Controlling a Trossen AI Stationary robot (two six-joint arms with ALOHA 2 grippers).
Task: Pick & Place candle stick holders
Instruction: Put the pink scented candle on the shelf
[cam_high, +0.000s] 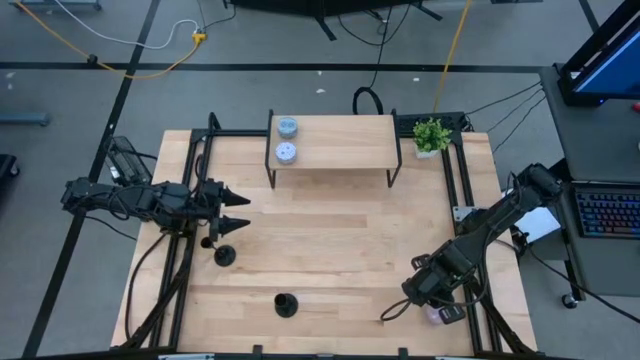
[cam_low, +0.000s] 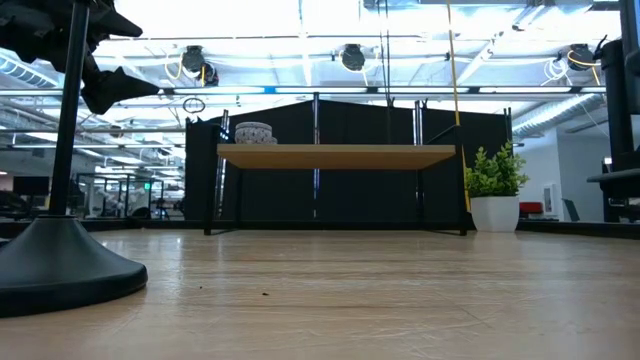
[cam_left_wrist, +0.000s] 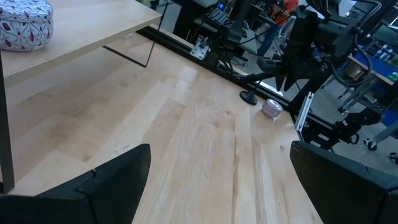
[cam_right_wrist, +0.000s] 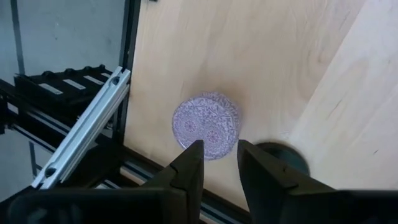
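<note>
Black metal is what the three candle stick holders (cam_high: 224, 255) look like to me; each one is a round flat foot with a thin stick standing up from it. That first one stands on the wooden table (cam_high: 340, 230), just beside the left gripper (cam_high: 236, 210); the left gripper hangs above the table's left side with its two fingers wide apart and nothing in them. The second holder (cam_high: 286, 304) stands alone near the front edge, in the middle. The third holder (cam_left_wrist: 249, 98) is at the front right corner, close to a lilac tin (cam_right_wrist: 206, 121); the right gripper (cam_right_wrist: 219, 148) is low over that tin, its fingers only a little apart, and I see nothing between them.

I think these holders are light and hard, so they will not bend or squash; the stick looks smooth and may slip, and the holder may tip over if it gets bumped. The best place to pinch is the thin stick, low down near the foot; the foot is too flat to grab.
</note>
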